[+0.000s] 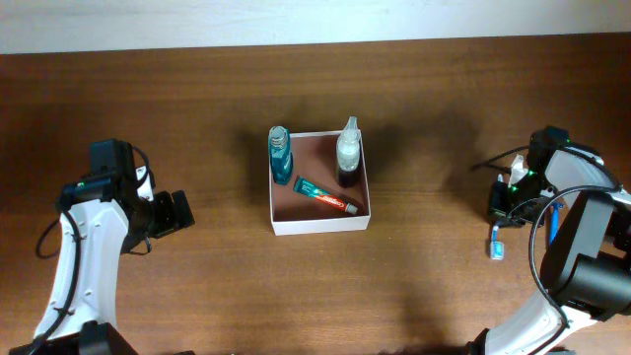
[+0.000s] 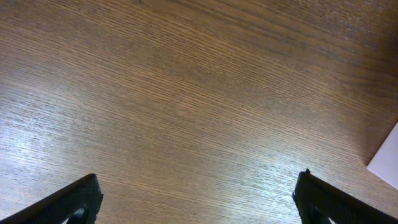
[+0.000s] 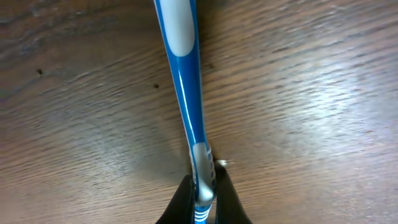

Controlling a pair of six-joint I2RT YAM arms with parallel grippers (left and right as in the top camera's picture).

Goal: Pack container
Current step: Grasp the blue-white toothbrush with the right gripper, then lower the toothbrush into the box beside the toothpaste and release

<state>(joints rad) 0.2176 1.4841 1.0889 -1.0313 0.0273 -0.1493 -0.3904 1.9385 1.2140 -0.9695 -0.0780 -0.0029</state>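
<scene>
The container (image 1: pixel 320 224) is a square white-walled box with a reddish-brown inside at the table's middle. It holds a blue mouthwash bottle (image 1: pixel 281 157), a clear bottle with a dark bottom (image 1: pixel 349 152) and a red toothpaste tube (image 1: pixel 325 196). My right gripper (image 3: pixel 203 198) is shut on a blue and white toothbrush (image 3: pixel 185 81) at the far right, just above the wood; the brush also shows in the overhead view (image 1: pixel 499 245). My left gripper (image 2: pixel 198 202) is open and empty over bare wood at the left (image 1: pixel 170 213).
A white corner of the container (image 2: pixel 387 160) shows at the right edge of the left wrist view. The table's far edge meets a white wall (image 1: pixel 315 20) at the top.
</scene>
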